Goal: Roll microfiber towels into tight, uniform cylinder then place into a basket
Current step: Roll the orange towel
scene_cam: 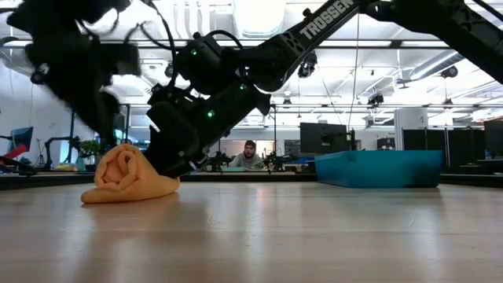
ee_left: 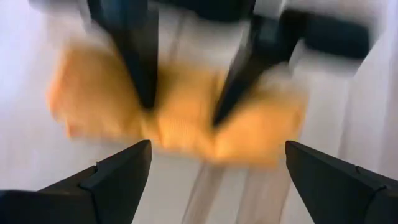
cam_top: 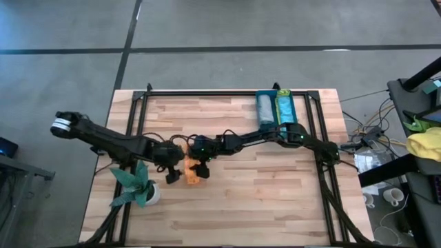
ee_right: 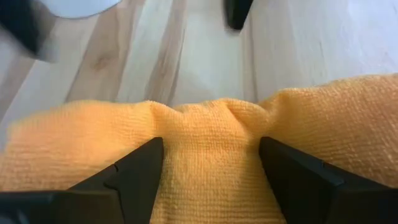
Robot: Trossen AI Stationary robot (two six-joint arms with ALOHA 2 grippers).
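The orange towel (cam_top: pixel 193 172) lies rolled up on the wooden table, left of its middle; the low view shows the spiral end of the orange towel (scene_cam: pixel 122 179). My right gripper (ee_right: pixel 211 174) reaches in from the table's right and is part open at the roll. My left gripper (ee_left: pixel 211 180) hangs open just above the roll, on its left, touching nothing. At the far right stands the teal basket (cam_top: pixel 275 93), with a grey roll (cam_top: pixel 264 109) and a green-turquoise roll (cam_top: pixel 284 109) lying in it. My right gripper holds its two fingers wide apart on the orange roll (ee_right: pixel 208 134), with a broad stretch of cloth between them. The fingers slant down from the table's right and lie across the roll. The roll rests on the table.
A leafy plant in a white pot (cam_top: pixel 140 187) stands close to my left arm near the table's left edge. A yellow-green cloth heap (cam_top: pixel 424 141) lies off the table to the right. A person (scene_cam: pixel 250 153) sits in the room behind.
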